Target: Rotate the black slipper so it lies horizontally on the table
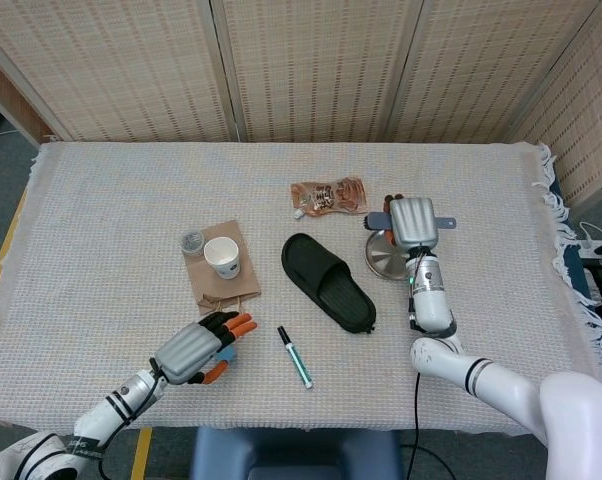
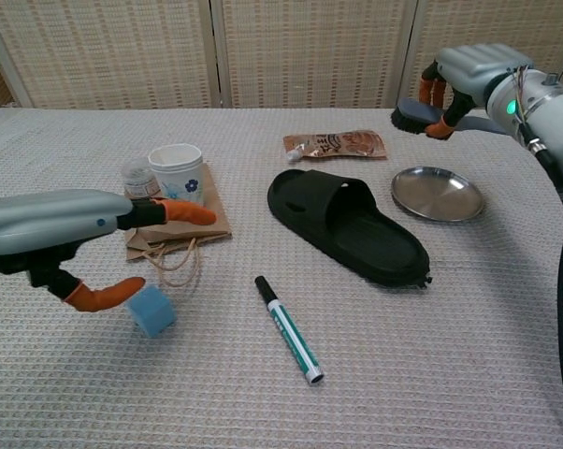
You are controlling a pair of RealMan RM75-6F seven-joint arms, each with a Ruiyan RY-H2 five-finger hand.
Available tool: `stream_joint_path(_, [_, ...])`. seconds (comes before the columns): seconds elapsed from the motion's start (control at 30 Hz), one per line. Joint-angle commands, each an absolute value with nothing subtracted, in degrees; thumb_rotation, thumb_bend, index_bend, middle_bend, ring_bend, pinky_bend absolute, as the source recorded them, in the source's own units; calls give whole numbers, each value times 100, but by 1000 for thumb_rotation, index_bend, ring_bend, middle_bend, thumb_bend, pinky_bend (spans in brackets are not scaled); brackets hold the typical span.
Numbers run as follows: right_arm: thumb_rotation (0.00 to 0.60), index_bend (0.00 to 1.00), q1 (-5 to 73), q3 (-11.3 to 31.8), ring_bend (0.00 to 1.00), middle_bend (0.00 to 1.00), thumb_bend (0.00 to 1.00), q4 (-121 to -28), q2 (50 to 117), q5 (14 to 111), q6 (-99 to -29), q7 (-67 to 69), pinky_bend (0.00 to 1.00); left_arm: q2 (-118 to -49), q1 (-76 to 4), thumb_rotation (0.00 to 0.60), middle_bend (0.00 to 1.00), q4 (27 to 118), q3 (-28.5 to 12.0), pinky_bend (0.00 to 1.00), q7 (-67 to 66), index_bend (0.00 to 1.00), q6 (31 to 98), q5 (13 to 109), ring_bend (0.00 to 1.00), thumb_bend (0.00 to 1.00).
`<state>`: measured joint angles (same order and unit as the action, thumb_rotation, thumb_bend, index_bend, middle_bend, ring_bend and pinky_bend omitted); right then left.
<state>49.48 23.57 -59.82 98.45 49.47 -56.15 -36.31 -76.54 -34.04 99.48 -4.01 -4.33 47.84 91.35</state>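
Observation:
The black slipper [image 1: 328,283] [image 2: 347,227] lies diagonally at the table's middle, toe toward the back left, with neither hand touching it. My left hand [image 1: 196,350] [image 2: 57,229] hovers at the front left, thumb and fingers apart, just above a blue cube [image 2: 152,309]; it holds nothing. My right hand [image 1: 413,222] [image 2: 473,70] is raised behind and right of the slipper. It grips a dark brush [image 2: 414,114] above the steel plate [image 1: 379,262] [image 2: 438,194].
A green marker [image 1: 295,357] [image 2: 288,329] lies in front of the slipper. A paper cup [image 1: 222,257] [image 2: 176,180] and a small jar [image 2: 135,176] stand on a brown paper bag [image 2: 174,227] to the left. A snack pouch [image 1: 328,196] [image 2: 336,144] lies behind.

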Motion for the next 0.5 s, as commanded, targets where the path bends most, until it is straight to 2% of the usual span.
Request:
stream_joint_path(0.03, [600,905,5021,2346,578,614,440,-6087,9827,4917,-5593,-3716,897,-8121,-3800,600,0,9836,-548,114,-631,0,4377,8812,0,565])
stream_joint_path(0.5, [600,905,5299,2183,578,614,440,-6350,9823,4653,-5395,-4010,897,-9168,-4619,600,0,8688,-799,125,-123,0,4054,8558,0,574])
